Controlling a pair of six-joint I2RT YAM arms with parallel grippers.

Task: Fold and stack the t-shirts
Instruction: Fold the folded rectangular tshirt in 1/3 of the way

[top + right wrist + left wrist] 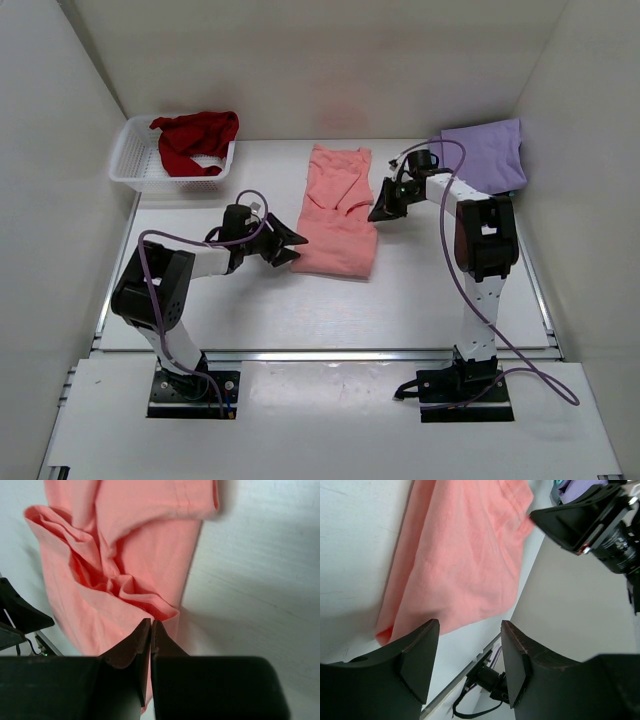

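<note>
Right end effector (pixel 151 629) is seen with its jaws pressed fully together, and a raised fold at the right edge of the salmon-pink t-shirt (pixel 335 215) is pinched at their tips. That t-shirt is laid in the middle of the surface (pixel 420 300), well apart from the other garments. Its far part is bunched into soft creases around the pinched fold, while its near part is spread flat, and a stitched hem can be made out across the far end in the right wrist view.

Just beside the near left corner of the same t-shirt, the left end effector (pixel 288 246) is held with its jaws clearly apart, and nothing is gripped between them. In the left wrist view the pink cloth is seen beyond the two dark fingers (pixel 420 662); whether they touch it cannot be told.

Farther out, the lavender-purple t-shirt (pixel 490 155) is found at the far right of the surface, behind the right arm and close to the right wall, and a teal edge (pixel 514 187) is just visible at its near side. At the far left corner, the dark red t-shirt (pixel 195 140) is heaped in the white lattice basket (pixel 130 165), with part of it draped over the rim. Purple cables (pixel 455 270) are looped along both arms.
</note>
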